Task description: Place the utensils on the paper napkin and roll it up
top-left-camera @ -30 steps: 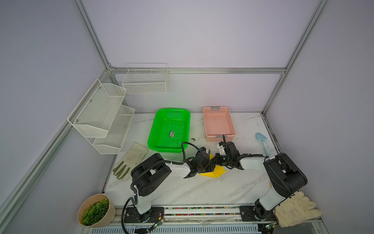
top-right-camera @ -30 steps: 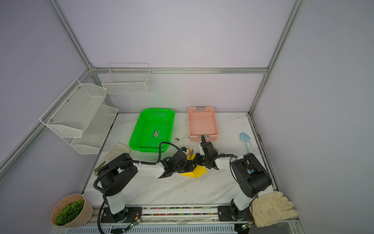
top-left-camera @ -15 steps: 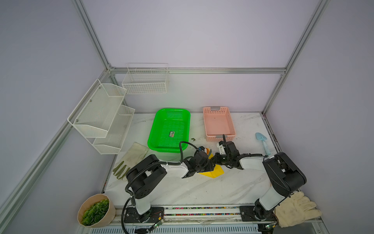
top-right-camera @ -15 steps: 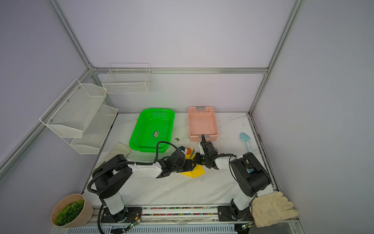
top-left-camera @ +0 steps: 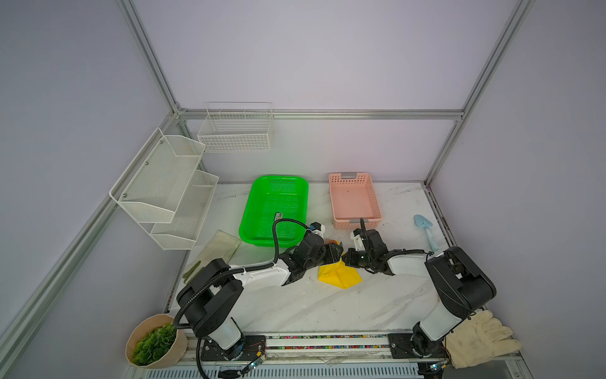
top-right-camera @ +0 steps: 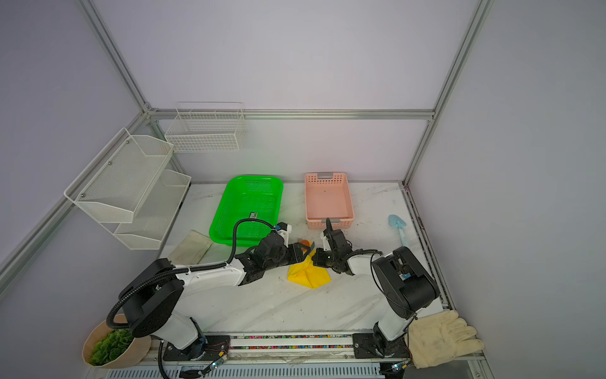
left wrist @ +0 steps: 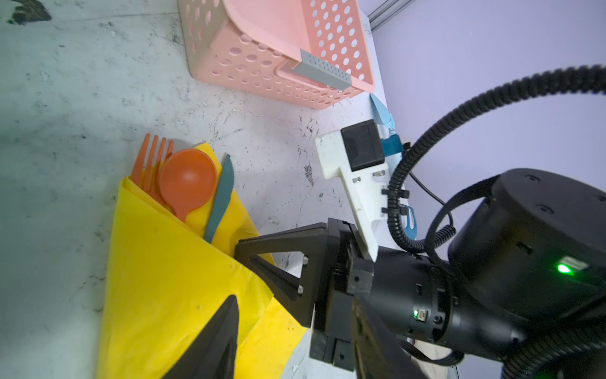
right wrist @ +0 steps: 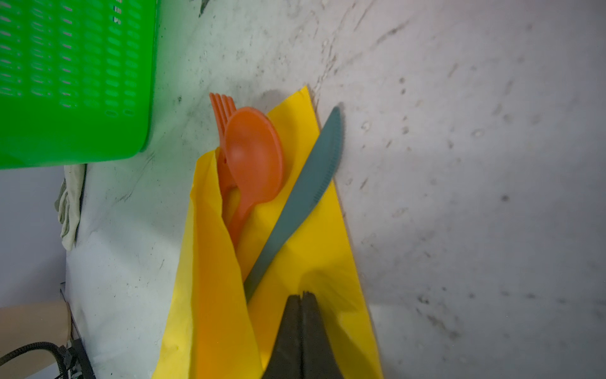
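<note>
A bright yellow thin paper napkin (right wrist: 210,279) lies mid-tabletop, one side folded over the handles of an orange plastic fork (right wrist: 223,105), an orange plastic spoon (right wrist: 254,154) and a dull teal plastic knife (right wrist: 308,183). Their heads stick out toward the back edge.

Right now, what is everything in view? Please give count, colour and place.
table: one, white marble, under everything.
napkin: one, yellow, mid-table, partly folded.
fork: one, orange, on napkin, under spoon.
spoon: one, orange, on napkin.
knife: one, teal, on napkin, beside spoon.
tray: one, green, back middle.
basket: one, pink, right of tray.
shovel: one, light blue, right edge.
gloves: two, cream, front right; other left of tray.
shelf: one, white, left wall.
wire basket: one, white, back wall.
pot: one, beige, holds green plant, front left.
left gripper: one, black, open, at napkin.
right gripper: one, black, shut, at napkin.
</note>
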Robot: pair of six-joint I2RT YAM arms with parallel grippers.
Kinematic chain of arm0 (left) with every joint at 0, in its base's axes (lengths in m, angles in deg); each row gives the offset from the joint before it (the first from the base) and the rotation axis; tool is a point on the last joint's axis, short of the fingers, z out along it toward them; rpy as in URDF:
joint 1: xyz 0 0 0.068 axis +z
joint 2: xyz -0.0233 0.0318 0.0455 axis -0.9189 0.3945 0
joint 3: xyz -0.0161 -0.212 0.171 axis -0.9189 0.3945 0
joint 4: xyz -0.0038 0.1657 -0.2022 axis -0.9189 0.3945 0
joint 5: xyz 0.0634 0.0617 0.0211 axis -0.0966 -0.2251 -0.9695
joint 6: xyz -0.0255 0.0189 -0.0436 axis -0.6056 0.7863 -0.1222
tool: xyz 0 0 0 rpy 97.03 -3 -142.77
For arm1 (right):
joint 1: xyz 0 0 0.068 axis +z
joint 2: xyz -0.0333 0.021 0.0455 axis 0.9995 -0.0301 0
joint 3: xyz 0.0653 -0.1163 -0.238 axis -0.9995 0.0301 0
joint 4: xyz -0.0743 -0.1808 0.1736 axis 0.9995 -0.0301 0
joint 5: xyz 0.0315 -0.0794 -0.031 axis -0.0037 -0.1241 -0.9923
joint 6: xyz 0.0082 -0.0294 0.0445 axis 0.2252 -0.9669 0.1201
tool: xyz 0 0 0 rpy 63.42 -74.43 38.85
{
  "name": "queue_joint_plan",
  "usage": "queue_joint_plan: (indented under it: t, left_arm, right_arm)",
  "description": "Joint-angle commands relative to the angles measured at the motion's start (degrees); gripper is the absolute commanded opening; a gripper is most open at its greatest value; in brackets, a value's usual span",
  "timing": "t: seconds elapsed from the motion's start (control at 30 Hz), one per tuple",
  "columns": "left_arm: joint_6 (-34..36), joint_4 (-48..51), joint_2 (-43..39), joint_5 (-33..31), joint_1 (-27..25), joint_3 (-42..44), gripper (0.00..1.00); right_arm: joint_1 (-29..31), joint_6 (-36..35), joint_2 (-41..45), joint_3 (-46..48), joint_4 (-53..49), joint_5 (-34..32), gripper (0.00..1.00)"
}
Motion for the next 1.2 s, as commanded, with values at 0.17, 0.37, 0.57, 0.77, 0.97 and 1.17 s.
queue_joint_plan:
  t: [0.17,0.37,0.57,0.77,0.97,1.17]
  left_arm:
    - [0.23,-4.82,4.05,1.81,-0.28,3.88,0.47]
    - [-0.51,-5.55,5.84,2.03,-1.94,3.5,0.38]
    - [-1.62,-7.07,7.92,2.06,-3.21,3.75,0.31]
    - [-2.14,-7.73,8.26,1.67,-3.5,4.57,0.28]
    - [-2.56,-8.64,9.2,2.07,-3.58,4.99,0.27]
    - [-3.11,-9.73,10.12,2.28,-4.02,5.27,0.24]
  right_arm:
    - [0.82,-0.76,-1.64,2.45,-6.61,-0.9,0.0]
    - [0.78,-0.5,-0.64,2.18,-6.61,-0.64,0.0]
    - [0.78,-0.23,1.55,1.86,-7.48,-0.49,0.0]
    - [0.81,-0.14,4.96,1.02,-9.46,-0.38,0.01]
    - [0.78,0.81,11.58,-1.33,-13.6,-2.35,0.07]
    - [0.79,0.03,13.08,-3.49,-14.21,-0.92,0.08]
